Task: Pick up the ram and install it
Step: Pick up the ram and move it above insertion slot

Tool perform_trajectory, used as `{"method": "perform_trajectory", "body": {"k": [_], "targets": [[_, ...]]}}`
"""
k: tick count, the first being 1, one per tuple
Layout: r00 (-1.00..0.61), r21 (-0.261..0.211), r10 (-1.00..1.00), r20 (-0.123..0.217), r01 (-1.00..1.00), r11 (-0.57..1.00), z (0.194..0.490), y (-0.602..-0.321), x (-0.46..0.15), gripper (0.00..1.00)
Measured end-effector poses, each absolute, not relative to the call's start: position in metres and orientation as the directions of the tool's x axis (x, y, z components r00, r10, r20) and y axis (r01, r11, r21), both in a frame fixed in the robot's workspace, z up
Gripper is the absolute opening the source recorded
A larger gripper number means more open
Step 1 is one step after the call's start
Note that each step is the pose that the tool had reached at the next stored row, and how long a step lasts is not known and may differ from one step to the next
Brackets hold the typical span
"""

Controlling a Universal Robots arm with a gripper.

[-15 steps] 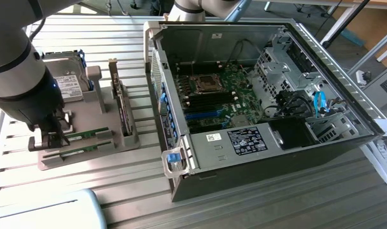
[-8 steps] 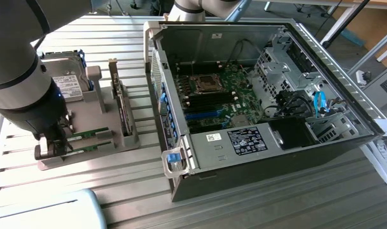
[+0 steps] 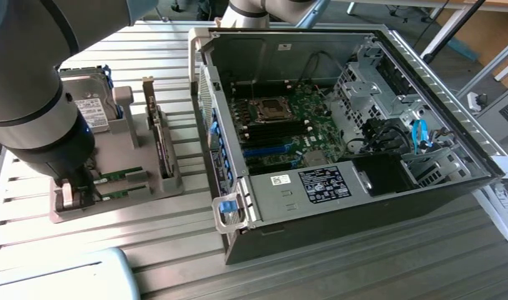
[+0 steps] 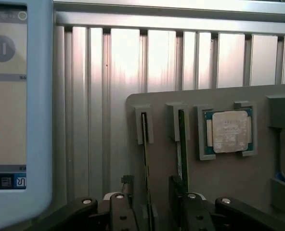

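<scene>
You see the gripper (image 3: 77,197) low over the grey holder (image 3: 171,184) on the ribbed metal desk (image 3: 321,275), at the exterior view's left; the thick dark arm (image 3: 29,94) stands above it and covers part of the holder.

In the wrist view the gripper (image 4: 152,186) is spread wide; its two black fingers (image 4: 121,211) stand clearly apart, one on each side of the ram (image 4: 145,154). The ram stands on its long edge in a narrow slot of the holder (image 4: 258,192) and runs down between the fingers; it is closer to one finger than to the other, and you cannot tell if that finger touches it. Nothing is clamped.

A second green stick (image 4: 181,139) stands on its edge in the next slot, just beside the ram; it runs down to the other finger. Beyond it the square silver processor chip (image 4: 227,131) lies flat in its own pocket. On the other side of the ram, a pale blue tablet (image 4: 17,106) rests on the desk (image 4: 123,62).

In the exterior view the ram (image 3: 124,192) is still in the holder, with the second stick (image 3: 121,173) near it; an upright expansion card (image 3: 159,140) and a hard drive (image 3: 91,109) stand in the same holder. The open computer case (image 3: 271,47), with its green motherboard (image 3: 296,119), lies well apart from the ram, toward the exterior view's right.
</scene>
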State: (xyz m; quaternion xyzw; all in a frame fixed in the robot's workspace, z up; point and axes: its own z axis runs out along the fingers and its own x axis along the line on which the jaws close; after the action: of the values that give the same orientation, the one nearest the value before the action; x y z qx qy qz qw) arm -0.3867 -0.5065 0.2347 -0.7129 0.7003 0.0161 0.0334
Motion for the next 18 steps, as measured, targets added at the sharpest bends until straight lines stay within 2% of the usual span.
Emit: {"method": "perform_trajectory", "body": {"k": [18], "targets": [[0.05, -0.025, -0.996, -0.07, -0.999, -0.048, 0.208, -0.507, -0.383, 0.42]]}}
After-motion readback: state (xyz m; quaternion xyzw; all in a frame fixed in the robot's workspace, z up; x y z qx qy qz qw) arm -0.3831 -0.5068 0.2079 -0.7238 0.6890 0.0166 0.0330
